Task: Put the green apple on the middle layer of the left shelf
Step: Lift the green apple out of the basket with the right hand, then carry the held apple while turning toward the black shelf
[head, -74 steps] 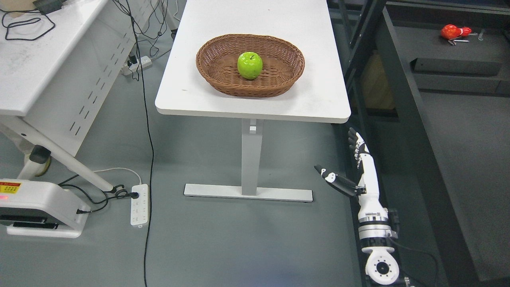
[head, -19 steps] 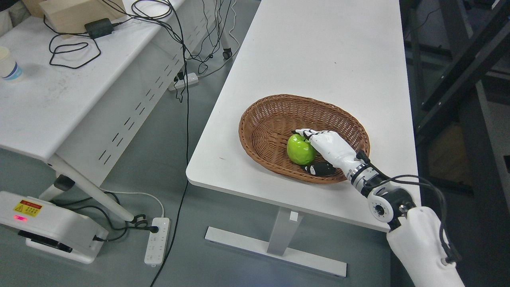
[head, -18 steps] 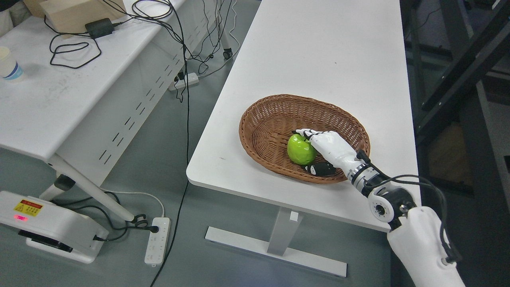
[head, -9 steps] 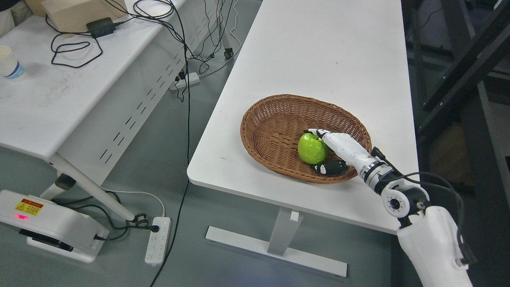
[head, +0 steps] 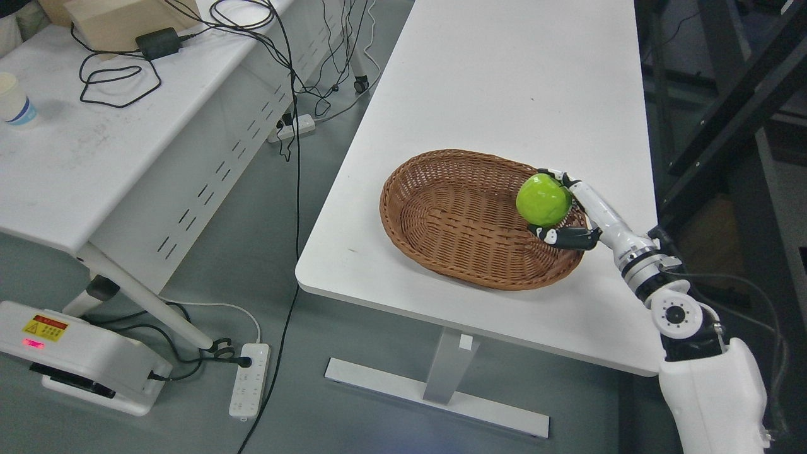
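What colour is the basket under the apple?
Brown woven wicker basket, clearest in the head view.

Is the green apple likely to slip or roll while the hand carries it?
The green apple looks smooth and glossy, so it may slip in the right hand, whose fingers reach only partway around it. Being round, it would probably roll if dropped into the basket. It seems rigid, not squashed.

You have one apple (head: pixel 543 200) in one hand (head: pixel 577 211), one basket (head: pixel 454 221) below it, one table (head: pixel 504 94) (head: pixel 57 157) left of it, one cup (head: pixel 12 101), two power strips (head: pixel 247 380) (head: pixel 295 127).
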Available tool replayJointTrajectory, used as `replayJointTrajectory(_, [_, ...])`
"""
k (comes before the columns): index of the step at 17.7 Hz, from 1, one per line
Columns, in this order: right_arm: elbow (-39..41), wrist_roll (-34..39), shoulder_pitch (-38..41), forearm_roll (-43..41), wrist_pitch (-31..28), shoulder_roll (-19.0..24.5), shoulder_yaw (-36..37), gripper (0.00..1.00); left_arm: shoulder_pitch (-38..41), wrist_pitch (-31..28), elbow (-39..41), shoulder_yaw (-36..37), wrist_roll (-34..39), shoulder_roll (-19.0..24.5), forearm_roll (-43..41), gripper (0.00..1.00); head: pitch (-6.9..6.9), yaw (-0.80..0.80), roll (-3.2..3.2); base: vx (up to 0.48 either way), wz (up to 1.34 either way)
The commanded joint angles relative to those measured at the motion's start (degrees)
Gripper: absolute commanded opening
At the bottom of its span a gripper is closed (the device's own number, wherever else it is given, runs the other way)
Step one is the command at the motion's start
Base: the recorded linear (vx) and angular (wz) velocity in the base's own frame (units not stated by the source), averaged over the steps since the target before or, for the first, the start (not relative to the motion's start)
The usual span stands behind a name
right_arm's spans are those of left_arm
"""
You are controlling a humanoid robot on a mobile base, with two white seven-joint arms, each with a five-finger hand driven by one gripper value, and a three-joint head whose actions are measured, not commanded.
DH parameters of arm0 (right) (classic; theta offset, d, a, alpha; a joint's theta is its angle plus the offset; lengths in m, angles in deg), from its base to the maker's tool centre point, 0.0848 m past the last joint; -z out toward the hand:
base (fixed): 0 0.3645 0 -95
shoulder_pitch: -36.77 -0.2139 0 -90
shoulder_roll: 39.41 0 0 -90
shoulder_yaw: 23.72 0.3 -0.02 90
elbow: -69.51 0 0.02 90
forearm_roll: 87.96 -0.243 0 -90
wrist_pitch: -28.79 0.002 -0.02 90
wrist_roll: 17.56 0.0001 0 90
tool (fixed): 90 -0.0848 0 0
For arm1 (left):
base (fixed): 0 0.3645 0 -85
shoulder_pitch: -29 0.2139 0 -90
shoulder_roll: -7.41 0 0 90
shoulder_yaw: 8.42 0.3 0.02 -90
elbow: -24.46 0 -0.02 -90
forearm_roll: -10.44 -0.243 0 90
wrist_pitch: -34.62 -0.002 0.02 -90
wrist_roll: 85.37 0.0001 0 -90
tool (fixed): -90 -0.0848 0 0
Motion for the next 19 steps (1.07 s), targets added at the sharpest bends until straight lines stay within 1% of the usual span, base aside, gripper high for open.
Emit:
replayJointTrajectory(1, [9.4,-2.2,6.0,-3.8,-0.3,8.2,20.1,0.00,0.0,0.0,0.0,0.0,0.0,1.0,0.0,1.00,0.00,0.00,0.00,0.000,0.00])
replayJointTrajectory(3, [11.6,-7.3,9.9,-3.5,-0.1,10.9,20.8,0.00,0.0,0.0,0.0,0.0,0.0,1.0,0.0,1.00,0.00,0.00,0.00,0.000,0.00])
replayJointTrajectory(5, [11.7,-13.3,14.0,-3.4,1.0,11.8,20.1,0.00,0.0,0.0,0.0,0.0,0.0,1.0,0.0,1.00,0.00,0.00,0.00,0.000,0.00])
replayJointTrajectory(7, [11.7,-19.2,17.3,-3.4,3.5,13.6,18.3,0.00,0.0,0.0,0.0,0.0,0.0,1.0,0.0,1.00,0.00,0.00,0.00,0.000,-0.01])
replayJointTrajectory(8, [11.8,-21.1,18.6,-3.4,4.6,14.5,17.7,0.00,0.0,0.0,0.0,0.0,0.0,1.0,0.0,1.00,0.00,0.00,0.00,-0.001,-0.01])
replayJointTrajectory(10, [11.8,-23.3,20.3,-3.4,6.1,15.6,17.5,0.00,0.0,0.0,0.0,0.0,0.0,1.0,0.0,1.00,0.00,0.00,0.00,0.000,0.00])
replayJointTrajectory(14, [11.9,-25.8,25.0,-3.5,10.2,15.7,16.9,0.00,0.0,0.0,0.0,0.0,0.0,1.0,0.0,1.00,0.00,0.00,0.00,0.000,0.00])
replayJointTrajectory(19, [11.9,-26.2,25.7,-3.5,11.2,15.7,16.9,0.00,0.0,0.0,0.0,0.0,0.0,1.0,0.0,1.00,0.00,0.00,0.00,0.000,0.00])
